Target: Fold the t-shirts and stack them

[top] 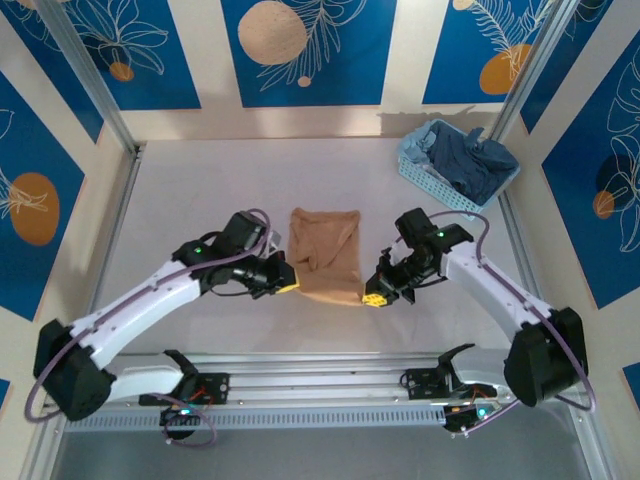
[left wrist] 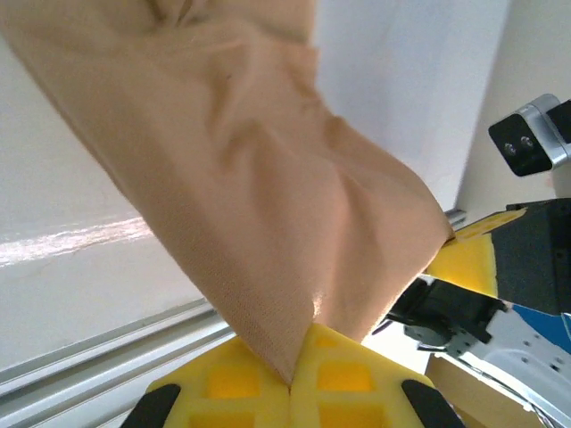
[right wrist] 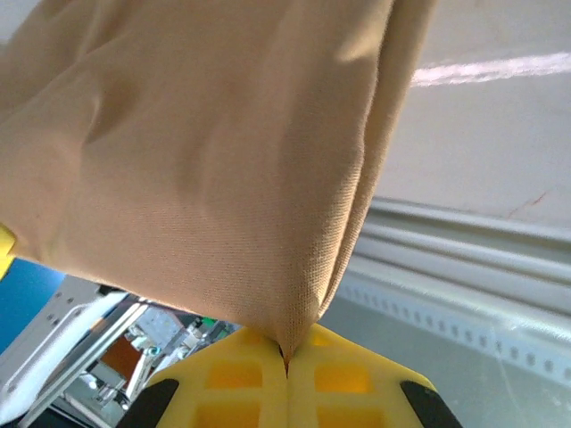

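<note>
Tan tee (top: 325, 255) lies mid-bench, its near corners pinched: one in the left fingers (left wrist: 234, 382), one in the right fingers (right wrist: 343, 379), both pairs pressed tight on cloth. Judged light and limp, sagging between holds; corners give the best purchase. Blue tee (top: 470, 165): in basket (top: 418, 172), far right corner.

tan t-shirt (top: 325, 255): plain tan-orange across the side showing
dark t-shirt (top: 470, 165): dusty dark blue
basket (top: 420, 178): light blue, open lattice pattern
left gripper (left wrist: 290, 385): bright yellow pads with a grid of square recesses, black corners
right gripper (right wrist: 285, 361): the same yellow grid, black corners
arms (top: 140, 300): white shells, black joints, purple cables, 1 green light each
table (top: 200, 200): pale grey-white
wall panels (top: 300, 50): deep blue with white leaf outlines and orange discs, framed in cream
</note>
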You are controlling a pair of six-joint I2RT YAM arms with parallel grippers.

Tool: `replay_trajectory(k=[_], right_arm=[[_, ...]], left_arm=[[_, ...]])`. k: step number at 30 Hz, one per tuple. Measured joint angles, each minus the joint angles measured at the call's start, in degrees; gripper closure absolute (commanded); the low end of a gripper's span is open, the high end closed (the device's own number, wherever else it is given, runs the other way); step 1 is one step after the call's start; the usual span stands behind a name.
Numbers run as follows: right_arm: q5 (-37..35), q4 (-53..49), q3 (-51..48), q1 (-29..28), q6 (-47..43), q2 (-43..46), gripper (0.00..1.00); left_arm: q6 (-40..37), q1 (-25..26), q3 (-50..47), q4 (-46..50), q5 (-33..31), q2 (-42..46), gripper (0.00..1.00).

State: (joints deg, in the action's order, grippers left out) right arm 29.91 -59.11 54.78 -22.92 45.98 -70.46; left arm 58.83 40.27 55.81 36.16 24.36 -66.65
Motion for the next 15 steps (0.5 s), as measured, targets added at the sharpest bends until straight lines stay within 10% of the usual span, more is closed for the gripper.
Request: replay_trajectory(k=[6, 15], right_arm=[[2.7, -1.4, 9.6, 1.6, 3.6, -3.9, 1.00], [1.8, -0.1, 32.4, 9.6, 2.8, -35.9, 1.00]], left_arm=[[1.1, -3.4, 6.8, 0.8, -2.5, -3.5, 1.00], [0.7, -11.8, 28.0, 1.4, -1.9, -33.7, 0.98]])
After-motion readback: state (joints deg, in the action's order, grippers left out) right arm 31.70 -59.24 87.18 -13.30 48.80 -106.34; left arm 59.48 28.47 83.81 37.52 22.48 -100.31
